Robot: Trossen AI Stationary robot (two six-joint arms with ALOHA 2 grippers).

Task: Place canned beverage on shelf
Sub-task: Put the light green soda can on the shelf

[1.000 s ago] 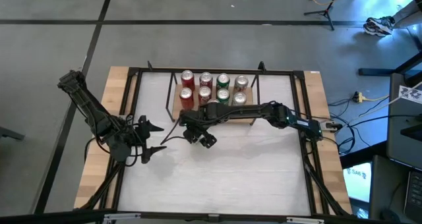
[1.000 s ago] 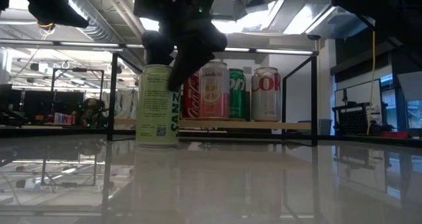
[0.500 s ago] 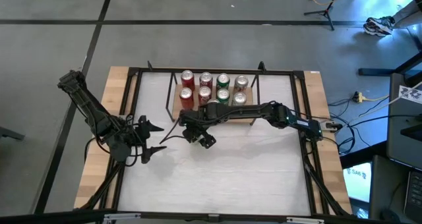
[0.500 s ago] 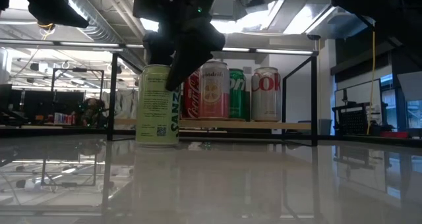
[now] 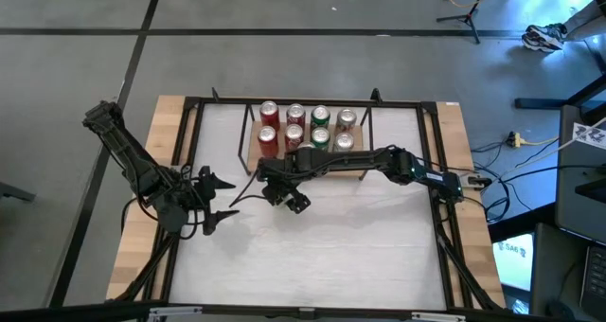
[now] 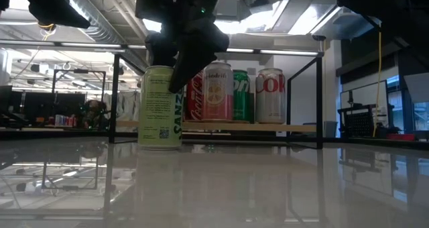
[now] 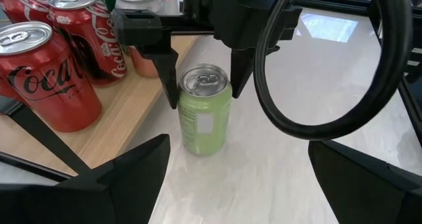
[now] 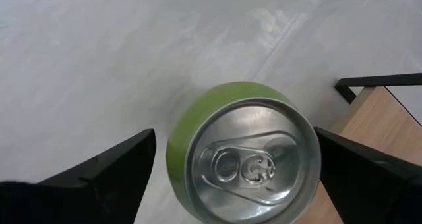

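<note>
A light-green can (image 7: 205, 109) stands upright on its base on the white table, just in front of the shelf's near left corner. My right gripper (image 7: 204, 79) hangs over it pointing steeply down, open, with one finger on each side of the can's top rim (image 8: 244, 158) and a slim gap on only one side. In the high view the gripper (image 5: 284, 195) hides the can. The shelf (image 5: 254, 152), a low wood board in a black wire frame, carries several red, green and pink cans (image 5: 308, 126). My left gripper (image 5: 225, 200) waits open at the table's left.
The shelf's black frame posts (image 6: 319, 100) and the row of cans (image 6: 244, 95) stand right behind the green can (image 6: 159, 107). A black frame runs around the table's rim (image 5: 437, 161). White tabletop (image 5: 331, 246) lies bare toward the near edge.
</note>
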